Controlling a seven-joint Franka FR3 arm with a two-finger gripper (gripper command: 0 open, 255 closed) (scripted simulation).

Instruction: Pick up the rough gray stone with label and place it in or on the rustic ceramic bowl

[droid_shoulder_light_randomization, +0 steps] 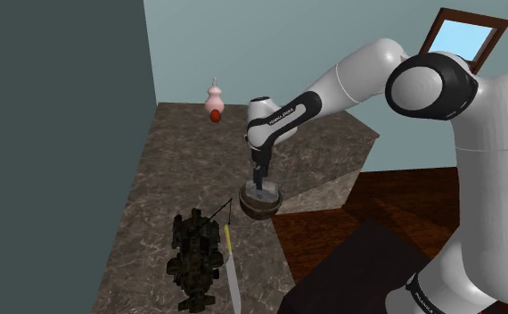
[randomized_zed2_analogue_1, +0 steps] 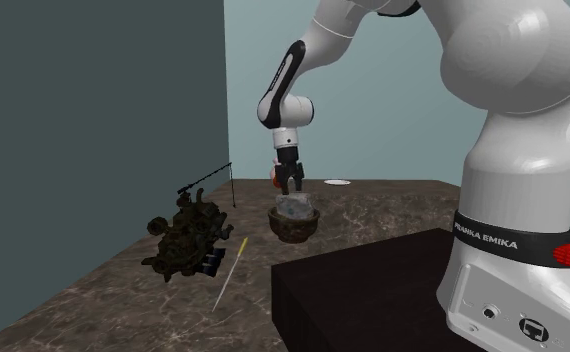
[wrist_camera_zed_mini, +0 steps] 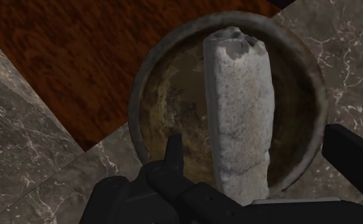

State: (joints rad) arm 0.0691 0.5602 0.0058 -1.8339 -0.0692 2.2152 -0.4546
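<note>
Stone (wrist_camera_zed_mini: 241, 114), grey, lies inside the brown bowl (wrist_camera_zed_mini: 164, 76), one end at its rim. Gripper (wrist_camera_zed_mini: 251, 137) hangs just above, fingers (wrist_camera_zed_mini: 172, 153) spread wide and clasping nothing; in the shoulder view a dark tangled object (droid_shoulder_light_randomization: 194, 259) sits at the bowl's seven o'clock

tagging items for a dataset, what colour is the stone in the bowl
The stone is pale, speckled grey; it shows best in the wrist view.

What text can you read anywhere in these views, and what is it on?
"FRANKA EMIKA": on the black band around the arm's base.
Forearm lettering: too small to read.
Grey stone: no readable label shows on it.
</note>
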